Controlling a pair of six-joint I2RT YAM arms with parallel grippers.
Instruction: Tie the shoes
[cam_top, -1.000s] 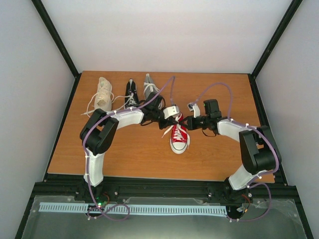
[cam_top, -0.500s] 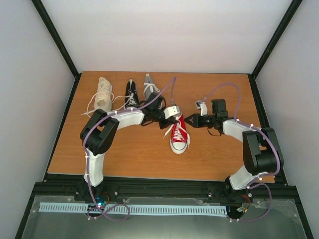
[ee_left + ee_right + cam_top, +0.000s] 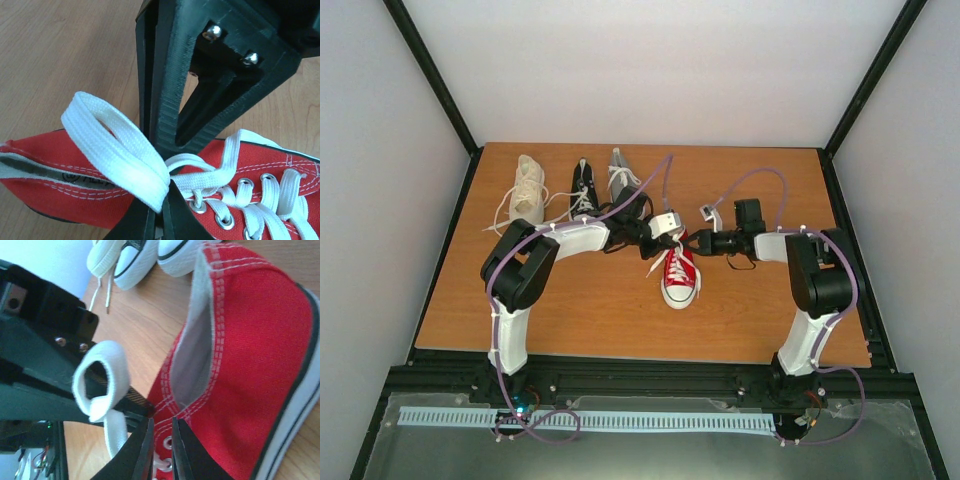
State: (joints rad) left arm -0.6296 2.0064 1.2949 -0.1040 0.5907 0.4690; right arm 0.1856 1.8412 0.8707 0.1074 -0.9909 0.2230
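A wood-grain table (image 3: 570, 310) stands in a booth of plain white walls (image 3: 650, 70) with black frame posts (image 3: 430, 75) running up from the far corners. Along the far edge, toward the far left corner, the cream high-top (image 3: 527, 190), the black shoe (image 3: 583, 187) and the grey shoe (image 3: 623, 180) stand in a row, their white laces trailing loose on the wood.

The red shoe (image 3: 680, 280) lies near the middle of the table, toe pointing to the near edge. Both tools meet over its heel end, at the top of the lacing. The left tool (image 3: 152, 132) has its fingers pressed together, pinching a lace loop (image 3: 117, 150) that arches out to one side above the red canvas. The right tool (image 3: 161, 437) sits just beside the shoe's collar with only a thin slit between its fingers. Whether a lace is caught in that slit cannot be told.
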